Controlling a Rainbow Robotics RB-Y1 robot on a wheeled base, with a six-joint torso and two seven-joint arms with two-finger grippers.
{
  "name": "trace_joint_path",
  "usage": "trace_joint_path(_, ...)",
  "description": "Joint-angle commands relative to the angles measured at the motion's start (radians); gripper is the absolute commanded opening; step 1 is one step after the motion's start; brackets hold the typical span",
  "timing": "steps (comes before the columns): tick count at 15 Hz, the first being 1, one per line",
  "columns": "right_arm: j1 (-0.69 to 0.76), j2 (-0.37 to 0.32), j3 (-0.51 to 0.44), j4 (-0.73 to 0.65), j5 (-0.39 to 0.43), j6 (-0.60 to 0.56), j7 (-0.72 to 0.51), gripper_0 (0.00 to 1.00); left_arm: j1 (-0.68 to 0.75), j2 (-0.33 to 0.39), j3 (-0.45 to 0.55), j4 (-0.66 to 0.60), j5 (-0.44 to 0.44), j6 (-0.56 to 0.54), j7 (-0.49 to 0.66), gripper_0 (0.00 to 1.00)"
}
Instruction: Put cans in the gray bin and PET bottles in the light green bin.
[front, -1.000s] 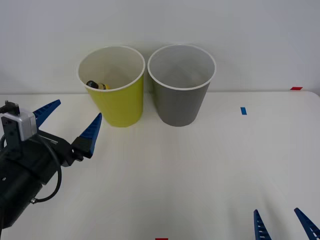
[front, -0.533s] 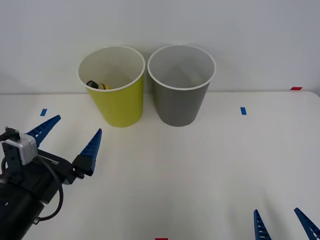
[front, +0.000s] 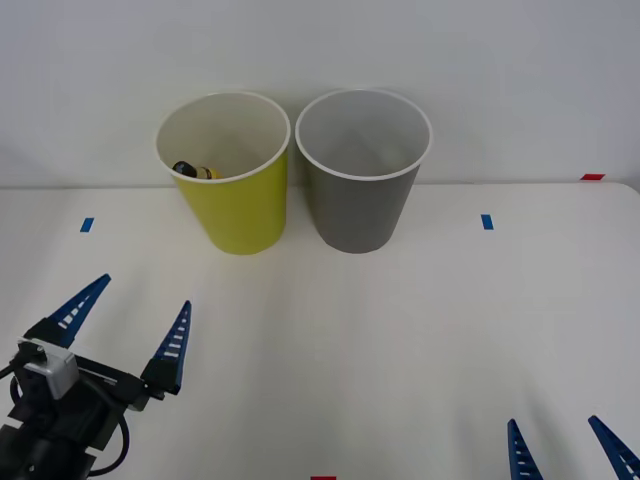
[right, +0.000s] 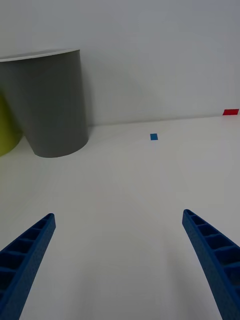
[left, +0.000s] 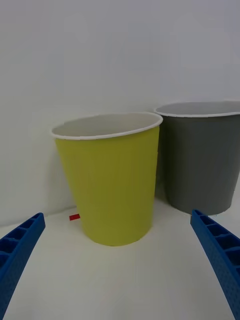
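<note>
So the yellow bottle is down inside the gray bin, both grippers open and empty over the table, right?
Not quite: the yellow bottle lies inside the light green bin, not the gray bin, as the front view shows. The rest holds: the left gripper and right gripper are open and empty over the table.

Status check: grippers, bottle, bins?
Left gripper open, low at near left; right gripper open at near right edge. Yellow bottle inside light green bin. Gray bin beside it.
</note>
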Motion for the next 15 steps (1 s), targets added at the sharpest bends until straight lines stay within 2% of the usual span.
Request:
trace_joint_path(1,0.0,0.0,0.0,0.0,0.0,0.0,0.0,0.88,0.061,-0.018,-0.001,0.024,-0.028,-0.039,0.027,1.0)
trace_joint_path(3,0.0,0.0,0.0,0.0,0.0,0.0,0.0,0.88,0.101,-0.068,-0.001,0.076,-0.118,-0.115,0.067,1.0)
trace_joint_path(6,0.0,0.0,0.0,0.0,0.0,0.0,0.0,0.88,0.119,-0.102,0.008,0.216,-0.295,-0.261,0.247,1.0)
trace_joint_path(9,0.0,0.0,0.0,0.0,0.0,0.0,0.0,0.88,0.211,-0.157,0.029,0.234,-0.422,-0.295,0.38,1.0)
trace_joint_path(11,0.0,0.0,0.0,0.0,0.0,0.0,0.0,0.88,0.259,-0.177,0.049,0.234,-0.459,-0.299,0.391,1.0)
trace_joint_path(15,0.0,0.0,0.0,0.0,0.0,0.0,0.0,0.88,0.309,-0.199,0.074,0.234,-0.474,-0.299,0.374,1.0)
